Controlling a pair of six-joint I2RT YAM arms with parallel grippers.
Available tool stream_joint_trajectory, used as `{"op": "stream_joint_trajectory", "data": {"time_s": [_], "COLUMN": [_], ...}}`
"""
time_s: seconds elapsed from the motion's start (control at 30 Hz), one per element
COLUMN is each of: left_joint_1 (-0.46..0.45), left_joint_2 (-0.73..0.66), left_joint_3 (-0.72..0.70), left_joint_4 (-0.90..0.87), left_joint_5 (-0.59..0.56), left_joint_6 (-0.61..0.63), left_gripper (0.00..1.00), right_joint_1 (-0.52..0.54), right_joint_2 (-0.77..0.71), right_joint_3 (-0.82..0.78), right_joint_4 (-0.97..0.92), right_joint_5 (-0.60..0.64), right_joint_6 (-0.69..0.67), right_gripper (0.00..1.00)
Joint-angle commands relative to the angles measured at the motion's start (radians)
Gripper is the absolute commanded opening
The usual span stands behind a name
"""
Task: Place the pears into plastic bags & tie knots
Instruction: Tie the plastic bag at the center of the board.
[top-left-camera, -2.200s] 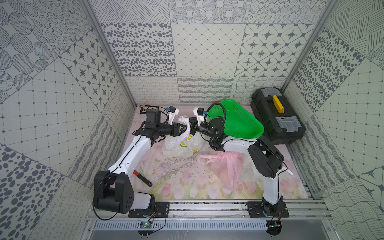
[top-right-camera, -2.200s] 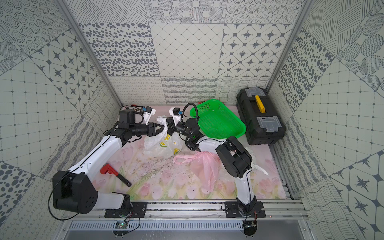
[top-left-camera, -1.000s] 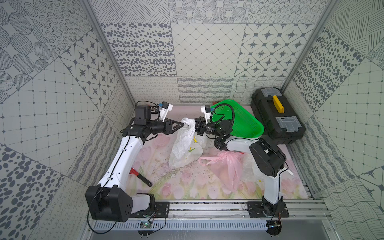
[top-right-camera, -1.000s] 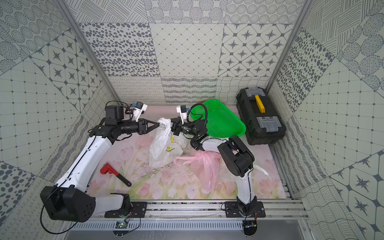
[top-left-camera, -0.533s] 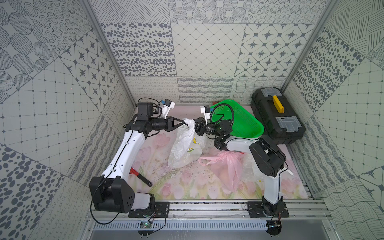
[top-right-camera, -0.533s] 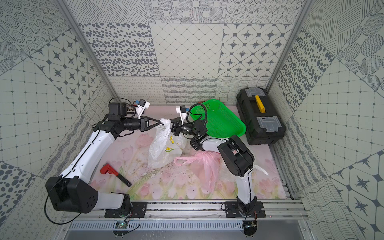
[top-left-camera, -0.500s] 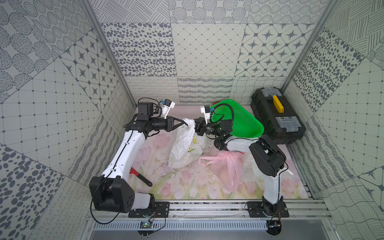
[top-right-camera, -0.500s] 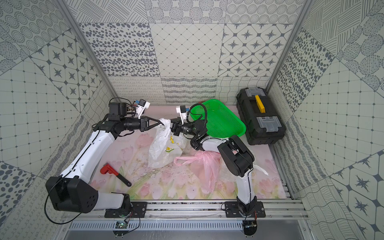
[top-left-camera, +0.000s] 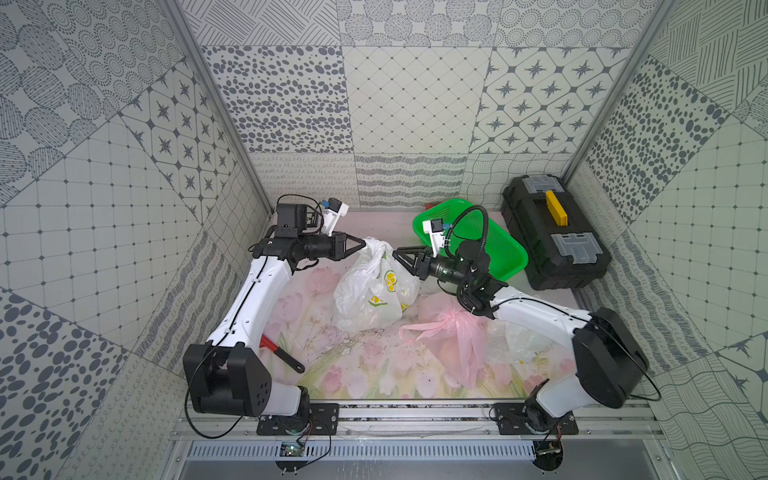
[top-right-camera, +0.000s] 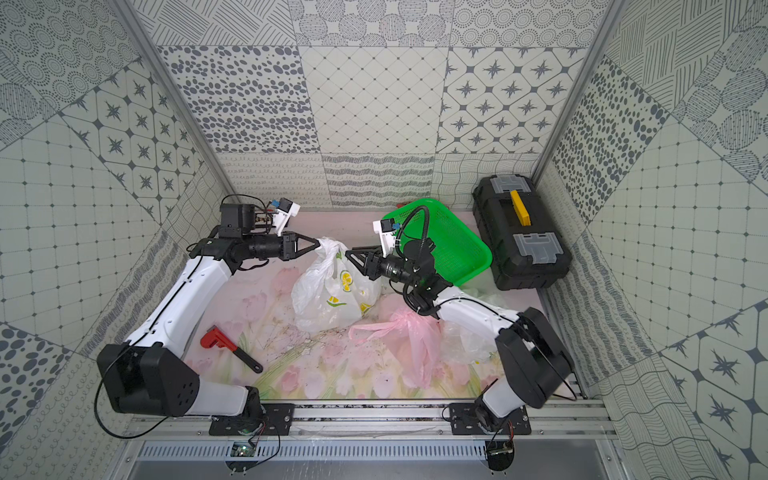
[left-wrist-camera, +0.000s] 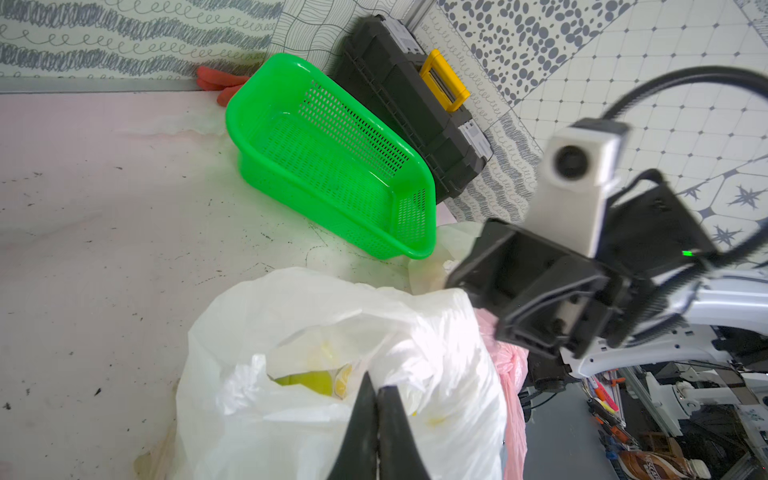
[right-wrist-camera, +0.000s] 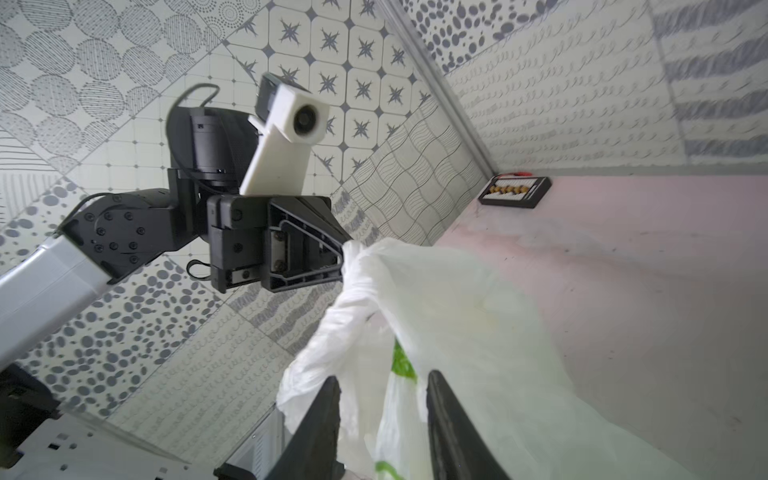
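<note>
A white plastic bag with lemon prints (top-left-camera: 370, 291) (top-right-camera: 328, 295) stands at mid-table, its top pulled up to a bunched handle. My left gripper (top-left-camera: 363, 243) (top-right-camera: 318, 243) (left-wrist-camera: 377, 384) is shut on that handle. My right gripper (top-left-camera: 397, 254) (top-right-camera: 350, 253) (right-wrist-camera: 382, 378) is open just right of the bag, with nothing between its fingers. A yellow-green patch (left-wrist-camera: 307, 380), perhaps a pear, shows in the bag's mouth; the other pears are hidden. A pink plastic bag (top-left-camera: 453, 332) (top-right-camera: 411, 332) lies knotted in front of the right arm.
A green mesh basket (top-left-camera: 498, 249) (top-right-camera: 457, 241) sits tilted at the back right beside a black toolbox (top-left-camera: 552, 237) (top-right-camera: 523, 232). A red wrench (top-right-camera: 216, 338) lies near the left arm's base. Another pale bag (top-left-camera: 515, 340) lies under the right arm.
My left gripper has closed on the bag's bunched top. My right gripper, shut on the bag a second ago, has opened and let go.
</note>
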Motion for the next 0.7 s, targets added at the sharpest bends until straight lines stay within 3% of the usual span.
{"op": "stream_joint_trajectory", "data": {"time_s": [0.0,0.13,0.23,0.5,0.67], "left_joint_1": [0.017,0.020,0.018,0.018,0.017], "left_joint_2": [0.000,-0.004,-0.007,-0.031,-0.040], "left_joint_3": [-0.012,-0.023,-0.048,-0.092,-0.113], "left_joint_4": [-0.015,-0.007,0.010,0.046,0.066], "left_joint_5": [-0.045,-0.047,-0.039,-0.024,-0.014], "left_joint_6": [-0.032,-0.070,-0.097,-0.130,-0.144], "left_gripper": [0.00,0.00,0.00,0.00,0.00], "right_joint_1": [0.042,0.114,0.151,0.194,0.195], "right_joint_2": [-0.099,-0.101,-0.040,0.096,0.157], "right_joint_3": [0.015,0.140,0.224,0.358,0.413], "right_joint_4": [-0.407,-0.623,-0.681,-0.669,-0.660], "right_joint_5": [0.191,0.275,0.250,0.189,0.172], "right_joint_6": [-0.116,-0.154,-0.119,-0.039,-0.022], "right_gripper": [0.38,0.28,0.26,0.39,0.40]}}
